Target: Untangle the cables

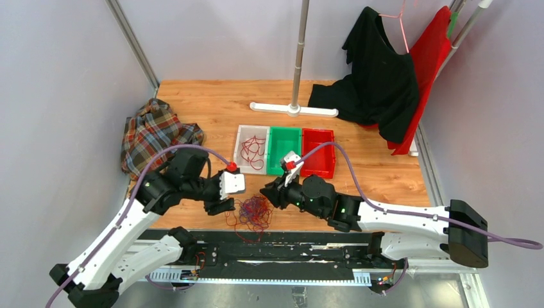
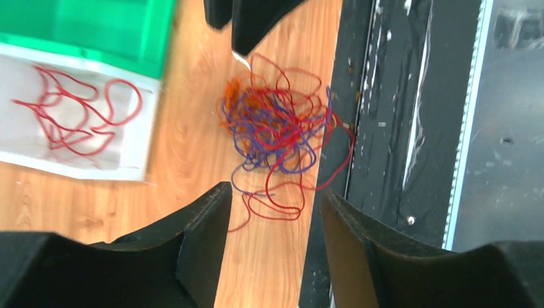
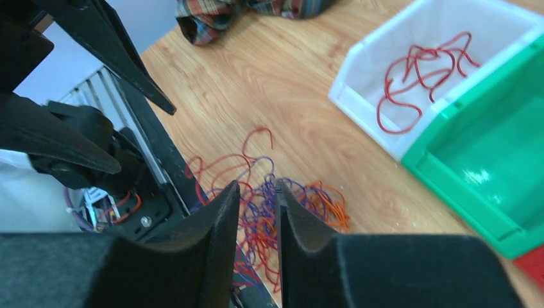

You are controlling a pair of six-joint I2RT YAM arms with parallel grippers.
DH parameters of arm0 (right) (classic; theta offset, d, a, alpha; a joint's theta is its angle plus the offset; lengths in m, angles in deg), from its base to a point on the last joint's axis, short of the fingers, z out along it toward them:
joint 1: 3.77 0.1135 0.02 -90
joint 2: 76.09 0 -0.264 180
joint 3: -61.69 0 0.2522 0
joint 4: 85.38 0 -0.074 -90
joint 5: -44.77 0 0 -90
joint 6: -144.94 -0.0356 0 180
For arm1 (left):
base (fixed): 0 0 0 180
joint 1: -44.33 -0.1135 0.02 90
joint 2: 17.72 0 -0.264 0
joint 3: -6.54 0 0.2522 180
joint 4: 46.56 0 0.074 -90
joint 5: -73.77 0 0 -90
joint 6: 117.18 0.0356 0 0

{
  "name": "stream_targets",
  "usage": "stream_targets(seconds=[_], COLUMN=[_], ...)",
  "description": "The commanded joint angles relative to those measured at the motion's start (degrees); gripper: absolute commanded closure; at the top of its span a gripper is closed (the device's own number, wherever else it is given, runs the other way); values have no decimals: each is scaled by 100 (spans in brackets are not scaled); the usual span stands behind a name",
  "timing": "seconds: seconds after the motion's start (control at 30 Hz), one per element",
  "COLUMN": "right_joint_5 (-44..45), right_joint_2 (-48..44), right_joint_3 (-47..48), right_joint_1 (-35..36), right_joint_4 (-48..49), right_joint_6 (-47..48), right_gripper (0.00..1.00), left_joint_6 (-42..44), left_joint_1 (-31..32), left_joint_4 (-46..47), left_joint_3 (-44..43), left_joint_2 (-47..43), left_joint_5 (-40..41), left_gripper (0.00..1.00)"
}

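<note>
The cables (image 1: 251, 215) are a wiry clump of red, purple and orange strands lying at the table's near edge, partly over the black rail. My left gripper (image 1: 221, 205) hangs just left of the clump. In the left wrist view the left gripper (image 2: 274, 192) is open with bare wood between its fingers, and the cables (image 2: 279, 125) lie just beyond the tips. My right gripper (image 1: 270, 192) is at the clump's right. Seen from the right wrist, the right gripper (image 3: 256, 186) stands narrowly open above the cables (image 3: 314, 197), gripping nothing.
A white bin (image 1: 238, 149) holding loose red wires (image 1: 252, 151) stands behind the clump, with a green bin (image 1: 284, 151) and a red bin (image 1: 319, 153) beside it. A plaid cloth (image 1: 154, 131) lies at the left. A stand base (image 1: 293, 109) and a black garment (image 1: 378, 83) are at the back.
</note>
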Motion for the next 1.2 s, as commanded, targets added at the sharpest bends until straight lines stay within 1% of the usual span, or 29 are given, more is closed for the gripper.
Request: stream_targets(seconds=[0.0, 0.07, 0.17, 0.27, 0.33, 0.5, 0.57, 0.63, 0.77, 0.8, 0.9, 0.97, 1.03, 1.07, 1.17], right_joint_5=[191, 86, -71, -57, -8, 203, 265, 328, 369, 357, 291, 250, 175, 126, 2], right_joint_2=[-212, -196, -103, -29, -52, -304, -457, -585, -703, -705, -679, -690, -724, -740, -883], right_joint_3=[-358, -449, -512, -523, -627, -980, -1117, -1234, -1312, -1303, -1253, -1236, -1208, -1192, -1078], right_joint_1=[-31, -30, -30, -30, -34, -30, -25, -30, -30, -27, -29, -30, -30, -30, -30], right_joint_4=[-199, -240, -286, -479, -443, -328, -326, -310, -299, -295, -280, -248, -166, -133, -78], right_joint_6=[-257, -286, -320, -378, -447, -633, -693, -725, -730, -709, -674, -654, -642, -641, -586], right_gripper=[71, 68, 67, 68, 69, 73, 76, 78, 80, 81, 81, 81, 79, 77, 63], left_joint_6=[814, 1087, 1435, 1746, 1906, 2253, 2356, 2480, 2395, 2303, 1925, 1649, 1272, 1078, 642], left_joint_1=[36, 36, 98, 414, 661, 1179, 1272, 1314, 1319, 1319, 1319, 1319, 1311, 1296, 1116], left_joint_4=[14, 24, 20, 16, 7, 16, 19, 27, 218, 248, 303, 310, 347, 346, 351], left_joint_3=[289, 271, 182, 142, 162, 219, 233, 220, 108, 54, -111, -225, -402, -535, -1028], left_joint_2=[370, 687, 1145, 1430, 1617, 2100, 2293, 2415, 2580, 2614, 2712, 2740, 2738, 2715, 2520], left_joint_5=[84, 92, 39, 183, 263, 496, 557, 599, 672, 677, 588, 511, 601, 637, 467], left_gripper=[41, 39, 37, 37, 37, 42, 48, 56, 81, 86, 92, 98, 99, 99, 99])
